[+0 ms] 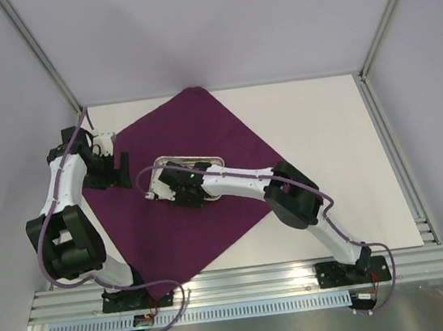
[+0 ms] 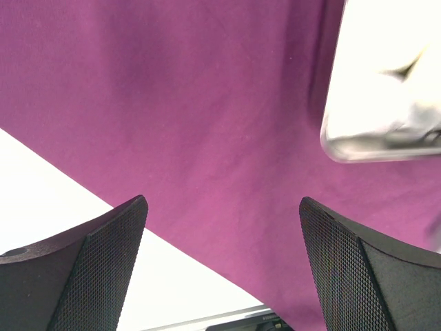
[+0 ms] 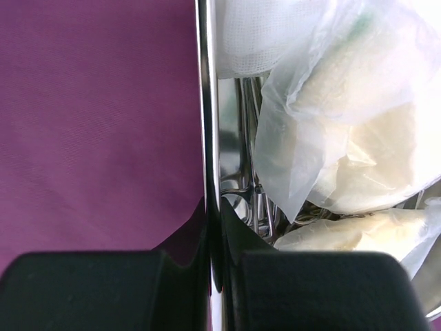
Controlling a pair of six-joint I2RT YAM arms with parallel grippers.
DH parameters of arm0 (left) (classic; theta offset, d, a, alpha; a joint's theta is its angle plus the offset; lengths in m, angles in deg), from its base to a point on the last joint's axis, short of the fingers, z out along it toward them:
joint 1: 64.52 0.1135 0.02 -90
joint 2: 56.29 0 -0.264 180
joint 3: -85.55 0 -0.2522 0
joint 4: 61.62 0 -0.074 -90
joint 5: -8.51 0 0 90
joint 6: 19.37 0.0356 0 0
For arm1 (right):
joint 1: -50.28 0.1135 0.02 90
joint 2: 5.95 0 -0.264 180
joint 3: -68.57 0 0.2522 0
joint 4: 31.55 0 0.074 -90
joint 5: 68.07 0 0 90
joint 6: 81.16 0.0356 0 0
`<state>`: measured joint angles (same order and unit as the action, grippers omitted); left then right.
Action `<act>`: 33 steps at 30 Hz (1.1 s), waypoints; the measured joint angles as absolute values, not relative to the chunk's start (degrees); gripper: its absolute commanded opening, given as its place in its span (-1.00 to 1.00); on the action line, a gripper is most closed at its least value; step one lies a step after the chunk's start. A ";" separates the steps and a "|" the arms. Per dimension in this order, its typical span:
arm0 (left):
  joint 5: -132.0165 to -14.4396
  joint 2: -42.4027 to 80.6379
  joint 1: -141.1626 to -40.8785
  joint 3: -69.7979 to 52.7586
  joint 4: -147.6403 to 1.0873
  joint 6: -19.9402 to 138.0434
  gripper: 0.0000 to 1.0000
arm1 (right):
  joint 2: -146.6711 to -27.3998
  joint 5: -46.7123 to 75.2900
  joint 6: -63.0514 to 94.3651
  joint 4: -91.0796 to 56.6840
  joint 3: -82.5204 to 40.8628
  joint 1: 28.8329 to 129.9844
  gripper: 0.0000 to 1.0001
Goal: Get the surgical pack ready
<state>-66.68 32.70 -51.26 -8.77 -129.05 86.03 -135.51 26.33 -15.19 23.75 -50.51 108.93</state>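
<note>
Status: right gripper (image 3: 212,265) is clenched on the rim of the small shiny rectangular steel tray (image 3: 207,103). One black finger (image 3: 89,289) is outside the wall and the other is inside, with the thin steel edge pinched between them. The tray sits near the middle of the large dark-purple square cloth (image 1: 192,128), which lies corner-on across the white table (image 1: 324,136).

Left gripper (image 2: 222,201) is released. Its mesh-faced fingers (image 2: 103,269) are spread wide and hold nothing. It hangs over the cloth's left edge, well apart from the tray, which only clips the upper right of the left wrist view.

Right wrist view is the only one showing the load:
- white gauze pads (image 3: 255,34) at the far end
- two tan packets (image 3: 358,138) in clear wrap, piled beside the gauze
- thin steel scissor-like forceps (image 3: 248,200) lying under the packets, against the gripped wall

Top view gives the layout, but my right wrist covers the tray's near side. In the left wrist view the tray is blown out white and I cannot read the contents.
</note>
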 measured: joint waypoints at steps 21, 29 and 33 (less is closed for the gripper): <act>-66.70 32.70 -50.87 -9.47 -128.26 86.25 1.00 | -136.91 26.77 -17.77 26.11 -56.89 112.43 0.05; -66.44 32.70 -50.87 -9.47 -128.28 86.25 1.00 | -130.90 28.30 -18.03 26.06 -55.21 114.18 0.17; -66.38 32.70 -50.87 -9.47 -128.28 86.27 1.00 | -124.41 26.81 -18.01 25.78 -52.83 115.05 0.22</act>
<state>-66.38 32.70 -50.87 -9.47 -128.28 86.27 -124.41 26.81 -18.01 25.78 -52.83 115.05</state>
